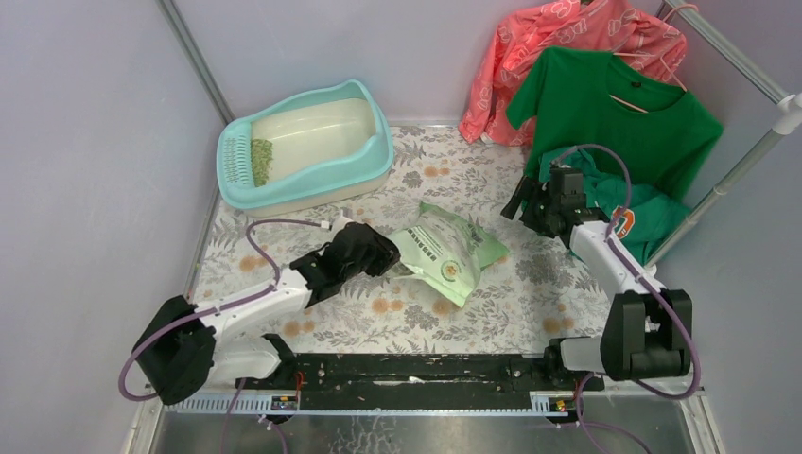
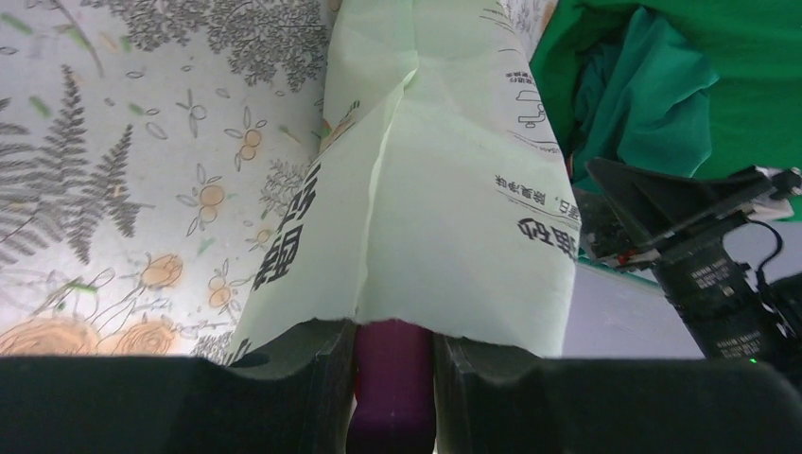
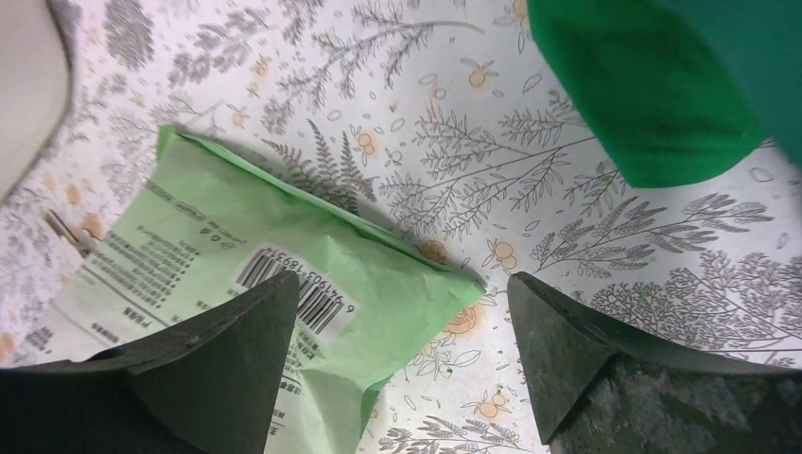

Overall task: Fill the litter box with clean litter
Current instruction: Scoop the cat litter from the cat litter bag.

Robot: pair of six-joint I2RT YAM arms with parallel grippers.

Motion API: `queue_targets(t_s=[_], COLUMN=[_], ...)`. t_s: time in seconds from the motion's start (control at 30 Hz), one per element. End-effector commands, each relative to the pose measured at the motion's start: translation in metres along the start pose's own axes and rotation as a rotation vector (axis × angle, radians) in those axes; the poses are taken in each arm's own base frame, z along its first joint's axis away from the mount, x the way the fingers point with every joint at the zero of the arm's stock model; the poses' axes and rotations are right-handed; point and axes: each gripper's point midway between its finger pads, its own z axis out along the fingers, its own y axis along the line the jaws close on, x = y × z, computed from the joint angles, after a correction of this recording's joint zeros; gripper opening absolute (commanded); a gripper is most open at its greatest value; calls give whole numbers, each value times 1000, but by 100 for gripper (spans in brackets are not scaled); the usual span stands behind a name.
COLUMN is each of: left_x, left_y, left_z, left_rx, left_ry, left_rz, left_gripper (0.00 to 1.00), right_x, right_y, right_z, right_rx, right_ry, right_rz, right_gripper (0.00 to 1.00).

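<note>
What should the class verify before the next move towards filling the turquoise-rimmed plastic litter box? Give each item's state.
1. Left gripper clamped on the purple handle: ok.
2. Its far end, inside the light green printed plastic bag, loaded: cannot tell, hidden.
3. Right gripper open, holding nothing: ok.
4. Bag steadied by a gripper: not ok.
5. Litter box filled: not ok, only a small patch of pale-green granules beside the grate.
</note>
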Motion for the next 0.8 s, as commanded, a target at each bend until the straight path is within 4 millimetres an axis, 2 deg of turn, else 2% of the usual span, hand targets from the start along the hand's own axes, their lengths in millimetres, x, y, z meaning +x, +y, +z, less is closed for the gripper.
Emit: queue_targets(t_s=[0.0,0.17,0.37,0.57,0.67,0.77], left_x=[4,25,43,51,64,73], left_y=[-8,-13,-28,-56,-60,-63], left_z=[18,43,64,78,83,79], left_rx=[65,98,208,362,449,554], left_ry=[3,80,99,113,170,227], left_rz=[29,55,50,71,87,85], left_gripper=[0,0,0,0,0,0], right_x=[-16,-13,-20,-12,-7,-3], right_y=[2,-3,-5,-13,-13,-15], right_z=[-19,-27,-40,-30,-23,-17], right_rx=[-26,-26,-20,2,-12,-10], right_ry=[-64,-69,-108,-91,-73,-57], right_rz=[4,20,25,39,52,55], right_gripper=[89,89,89,89,89,89])
